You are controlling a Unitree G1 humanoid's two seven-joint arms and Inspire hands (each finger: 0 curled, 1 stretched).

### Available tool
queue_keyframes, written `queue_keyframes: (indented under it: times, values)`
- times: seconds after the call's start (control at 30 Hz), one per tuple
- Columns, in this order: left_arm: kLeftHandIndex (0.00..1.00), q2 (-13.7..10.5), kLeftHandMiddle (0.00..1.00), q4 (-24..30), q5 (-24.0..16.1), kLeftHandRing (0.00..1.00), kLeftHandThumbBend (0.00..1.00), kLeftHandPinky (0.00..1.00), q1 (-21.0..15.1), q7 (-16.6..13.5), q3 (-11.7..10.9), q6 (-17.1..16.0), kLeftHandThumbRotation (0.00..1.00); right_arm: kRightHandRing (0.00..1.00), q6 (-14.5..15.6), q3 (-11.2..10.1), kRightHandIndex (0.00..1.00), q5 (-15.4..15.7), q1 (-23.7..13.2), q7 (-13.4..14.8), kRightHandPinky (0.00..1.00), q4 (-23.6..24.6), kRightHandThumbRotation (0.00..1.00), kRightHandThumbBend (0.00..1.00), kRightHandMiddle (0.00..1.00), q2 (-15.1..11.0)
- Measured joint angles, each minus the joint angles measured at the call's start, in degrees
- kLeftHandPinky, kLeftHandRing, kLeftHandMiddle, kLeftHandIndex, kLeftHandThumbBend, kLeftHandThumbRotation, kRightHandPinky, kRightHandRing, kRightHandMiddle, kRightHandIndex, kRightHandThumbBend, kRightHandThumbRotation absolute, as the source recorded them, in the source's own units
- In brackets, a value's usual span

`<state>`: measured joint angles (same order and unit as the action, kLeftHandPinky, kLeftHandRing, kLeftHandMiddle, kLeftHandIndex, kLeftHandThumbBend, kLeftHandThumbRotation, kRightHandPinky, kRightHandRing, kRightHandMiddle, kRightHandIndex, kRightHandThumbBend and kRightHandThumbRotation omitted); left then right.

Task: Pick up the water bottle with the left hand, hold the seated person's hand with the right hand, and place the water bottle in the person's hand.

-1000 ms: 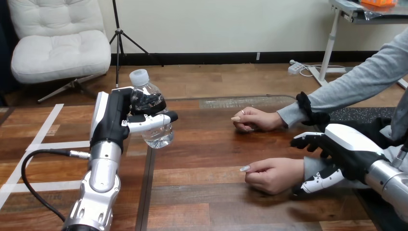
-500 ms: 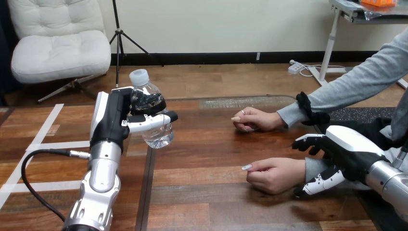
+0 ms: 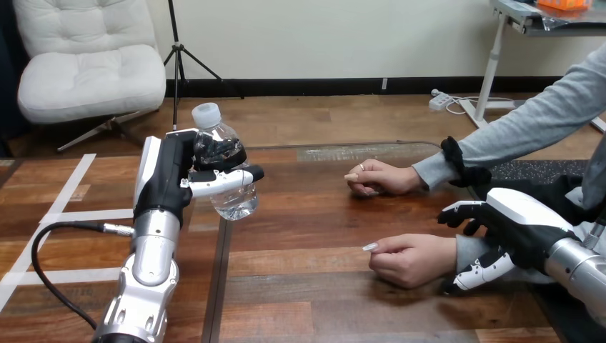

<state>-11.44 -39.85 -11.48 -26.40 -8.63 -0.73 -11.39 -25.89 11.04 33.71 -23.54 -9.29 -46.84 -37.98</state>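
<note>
Left hand (image 3: 170,179) is curled round an upright bottle (image 3: 234,204) at the table's (image 3: 307,214) left part. Right hand (image 3: 518,221) sits at the wrist of the person's near hand (image 3: 411,259) by the right edge; not gripping.

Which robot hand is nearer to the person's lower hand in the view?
Right. The right hand is open beside the wrist of the person's lower hand; the left hand holds the clear plastic water bottle far left.

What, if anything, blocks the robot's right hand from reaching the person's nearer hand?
Probably yes: the right hand sits at the wrist of the person's nearer hand, nothing lying between them.
</note>
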Motion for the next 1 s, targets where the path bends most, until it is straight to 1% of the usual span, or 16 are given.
queue_keyframes:
  times: [0.23,0.6,0.83,1.0]
  values:
    - [0.38,0.0,0.37,0.0,0.0,0.33,0.78,0.25,0.0,0.0,0.0,0.0,0.00,0.75,0.4,0.1,0.80,-0.1,-0.3,-0.1,0.61,-0.8,0.23,1.00,0.80,0.0]
    - [0.38,-0.2,0.36,0.0,0.1,0.31,0.76,0.23,0.0,0.5,-0.2,0.0,0.00,0.75,0.5,0.2,0.80,-0.1,-0.7,-0.1,0.63,-1.4,0.23,1.00,0.80,0.0]
    - [0.38,-0.3,0.37,0.0,0.4,0.32,0.76,0.25,0.1,1.2,-0.3,-0.6,0.00,0.76,0.7,0.6,0.80,0.1,-1.3,-0.1,0.63,-2.2,0.23,1.00,0.80,0.0]
    - [0.38,-0.4,0.38,0.0,0.7,0.34,0.76,0.27,0.1,1.5,-0.4,-1.1,0.00,0.76,1.3,1.1,0.80,0.3,-1.7,-0.1,0.63,-2.7,0.19,1.00,0.81,0.0]
